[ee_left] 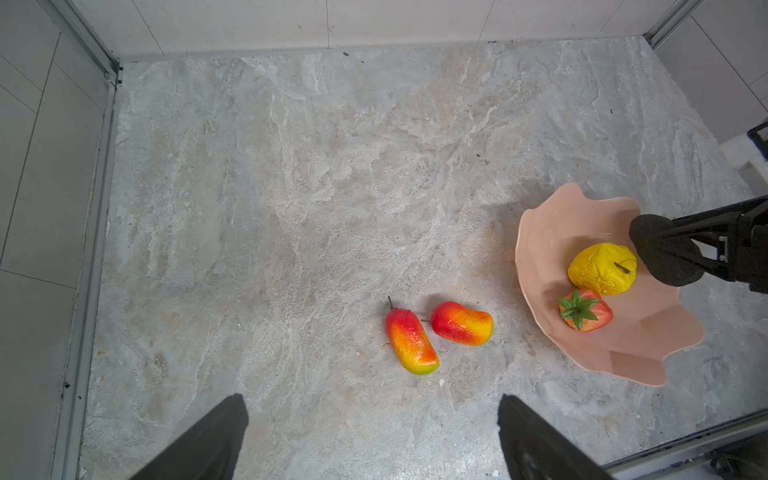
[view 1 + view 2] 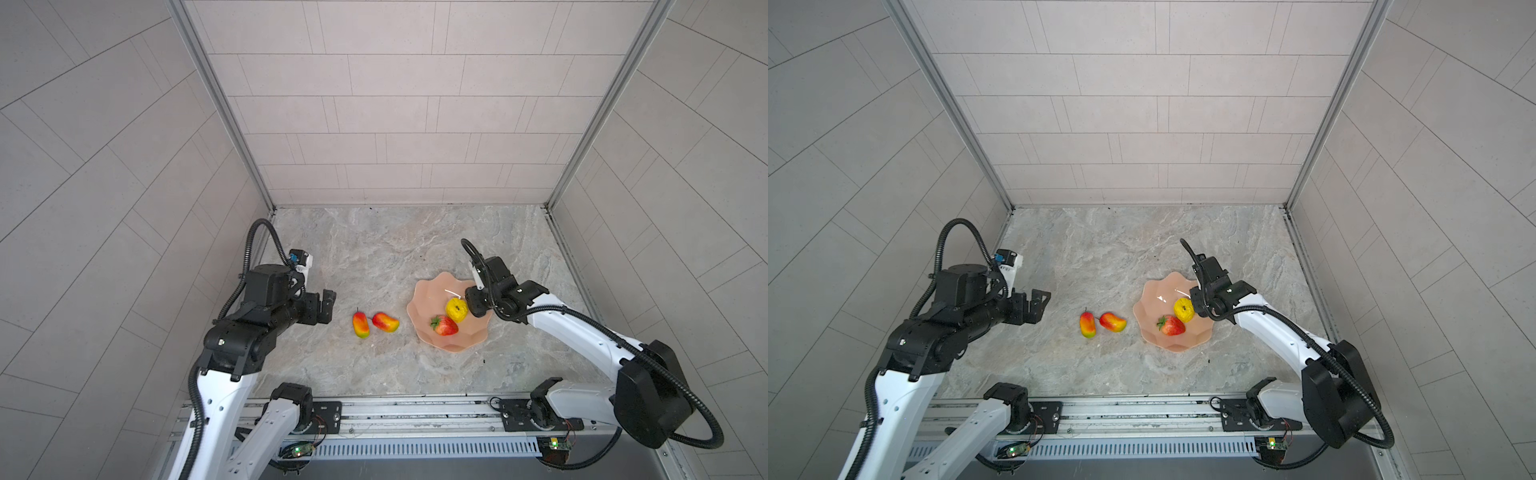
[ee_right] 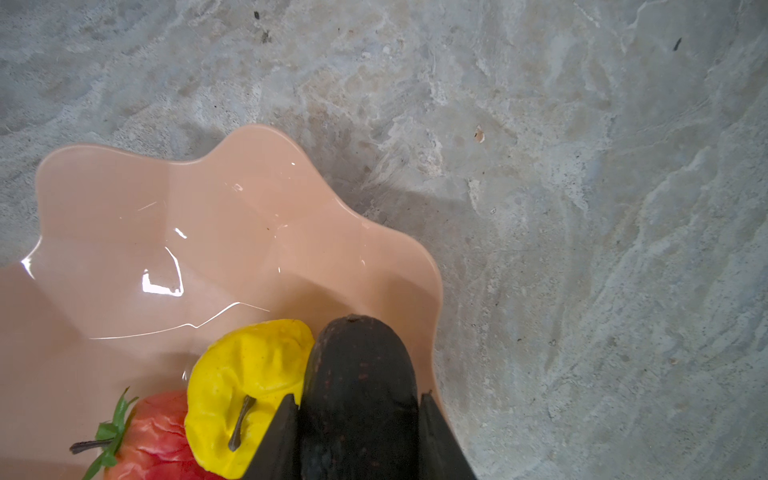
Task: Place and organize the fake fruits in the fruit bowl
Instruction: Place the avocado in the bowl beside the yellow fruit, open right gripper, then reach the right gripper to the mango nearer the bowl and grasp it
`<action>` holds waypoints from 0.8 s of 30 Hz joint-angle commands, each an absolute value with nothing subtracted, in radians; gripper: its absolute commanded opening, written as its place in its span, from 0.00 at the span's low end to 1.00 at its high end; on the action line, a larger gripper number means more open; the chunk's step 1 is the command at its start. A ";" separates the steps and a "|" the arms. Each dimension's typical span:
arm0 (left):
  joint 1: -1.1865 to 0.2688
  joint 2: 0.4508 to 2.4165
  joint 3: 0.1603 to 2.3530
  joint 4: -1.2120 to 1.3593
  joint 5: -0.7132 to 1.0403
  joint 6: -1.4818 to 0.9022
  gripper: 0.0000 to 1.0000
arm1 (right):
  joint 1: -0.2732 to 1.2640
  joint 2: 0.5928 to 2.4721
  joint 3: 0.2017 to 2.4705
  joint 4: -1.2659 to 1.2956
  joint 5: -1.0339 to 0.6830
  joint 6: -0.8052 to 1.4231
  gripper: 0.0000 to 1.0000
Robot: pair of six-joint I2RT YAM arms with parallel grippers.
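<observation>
The peach-pink fruit bowl (image 2: 419,299) (image 2: 1148,305) stands right of the table's middle. In it lie a yellow wrinkled fruit (image 2: 456,309) (image 3: 245,374) and a red strawberry (image 2: 445,326) (image 1: 587,309), touching each other. My right gripper (image 3: 357,398) (image 2: 476,305) is shut on a dark avocado (image 3: 357,357), low over the bowl's right side and against the yellow fruit. Two red-yellow-green mangoes (image 2: 361,325) (image 2: 386,322) lie side by side on the table left of the bowl. My left gripper (image 1: 372,399) (image 2: 328,305) hangs open and empty, left of the mangoes.
The marble tabletop (image 2: 374,257) is walled in by tiled panels at the back and both sides. A metal rail (image 2: 415,415) with the arm bases runs along the front edge.
</observation>
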State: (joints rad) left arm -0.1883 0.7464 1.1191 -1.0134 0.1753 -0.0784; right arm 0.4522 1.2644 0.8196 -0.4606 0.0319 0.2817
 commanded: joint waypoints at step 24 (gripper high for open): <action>-0.189 0.748 1.128 -0.978 0.186 -0.094 1.00 | 0.813 1.393 1.129 -0.481 -0.043 0.154 0.97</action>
